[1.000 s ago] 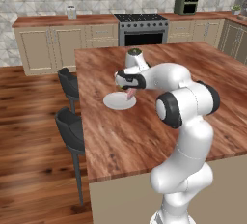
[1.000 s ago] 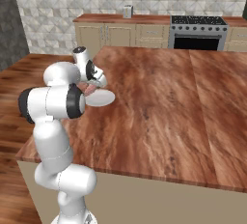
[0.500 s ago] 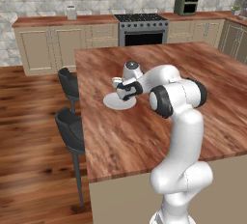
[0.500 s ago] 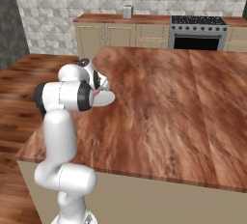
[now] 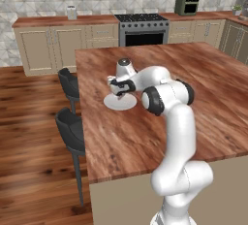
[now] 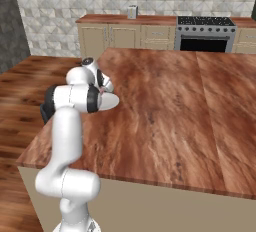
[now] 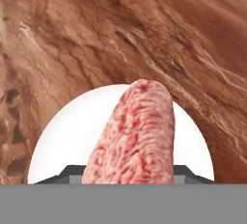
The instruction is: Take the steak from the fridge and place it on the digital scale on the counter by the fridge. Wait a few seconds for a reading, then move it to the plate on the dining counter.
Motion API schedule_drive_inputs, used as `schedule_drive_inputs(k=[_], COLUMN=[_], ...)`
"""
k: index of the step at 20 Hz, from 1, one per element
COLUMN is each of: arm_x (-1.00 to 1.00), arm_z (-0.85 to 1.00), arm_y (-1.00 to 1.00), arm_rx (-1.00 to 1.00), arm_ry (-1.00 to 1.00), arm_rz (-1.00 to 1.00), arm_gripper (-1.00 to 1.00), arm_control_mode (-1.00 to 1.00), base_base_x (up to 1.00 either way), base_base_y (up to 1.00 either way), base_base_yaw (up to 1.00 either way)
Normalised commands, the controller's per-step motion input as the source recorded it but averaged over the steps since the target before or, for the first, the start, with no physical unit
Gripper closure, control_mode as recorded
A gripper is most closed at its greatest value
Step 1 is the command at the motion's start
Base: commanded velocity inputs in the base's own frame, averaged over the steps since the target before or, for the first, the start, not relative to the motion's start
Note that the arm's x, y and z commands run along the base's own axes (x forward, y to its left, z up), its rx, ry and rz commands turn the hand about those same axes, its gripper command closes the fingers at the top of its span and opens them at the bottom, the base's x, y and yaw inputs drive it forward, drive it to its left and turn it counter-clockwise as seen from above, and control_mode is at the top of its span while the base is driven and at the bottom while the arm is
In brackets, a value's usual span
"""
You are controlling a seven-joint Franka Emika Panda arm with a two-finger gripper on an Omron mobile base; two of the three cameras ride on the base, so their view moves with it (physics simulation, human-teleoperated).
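My gripper [image 7: 129, 172] is shut on the steak [image 7: 135, 136], a pinkish-red slab with paler streaks that sticks out between the two dark fingertips [image 7: 72, 171]. Right under it lies the round pale plate [image 7: 62, 141], on the reddish-brown wood grain of the dining counter [image 7: 96, 35]. In the left base view the gripper [image 5: 117, 87] hangs just above the plate [image 5: 120, 104], near the left edge of the dining counter [image 5: 160, 122]. From the right base view the hand [image 6: 102, 87] covers part of the plate [image 6: 109, 102].
Two dark stools [image 5: 71, 84] [image 5: 72, 131] stand along the island's left side. A stove [image 5: 143, 25] sits in the back counter, with a small canister [image 5: 71, 11] and a green oven box [image 5: 187, 3] on top. Bare island slab [image 6: 190, 111] stretches right of the plate.
The hand has come down a little and to the left over the plate with the steak still held, and the arm's elbow has swung round. The jaws have kept their width.
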Motion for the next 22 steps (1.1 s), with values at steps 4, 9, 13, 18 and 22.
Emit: schedule_drive_inputs(k=[4, 9, 13, 18, 22], arm_x=[0.23, 0.17, 0.08, 0.17, 0.15], arm_z=[-0.28, -0.49, -0.57, -0.34, -0.13], arm_y=[0.01, 0.0, 0.0, 0.0, 0.0], arm_rx=[0.0, 0.0, 0.0, 0.0, 0.01], arm_ry=[0.14, 0.13, 0.1, 0.01, 0.0], arm_rz=[-0.09, -0.09, -0.07, -0.04, -0.03], arm_gripper=[1.0, 1.0, 1.0, 1.0, -1.0], arm_control_mode=[-1.0, -1.0, -1.0, -1.0, -1.0], base_base_x=[0.0, 0.0, 0.0, 0.0, 0.0], base_base_y=[0.0, 0.0, 0.0, 0.0, 0.0], base_base_yaw=[0.0, 0.0, 0.0, 0.0, 0.0])
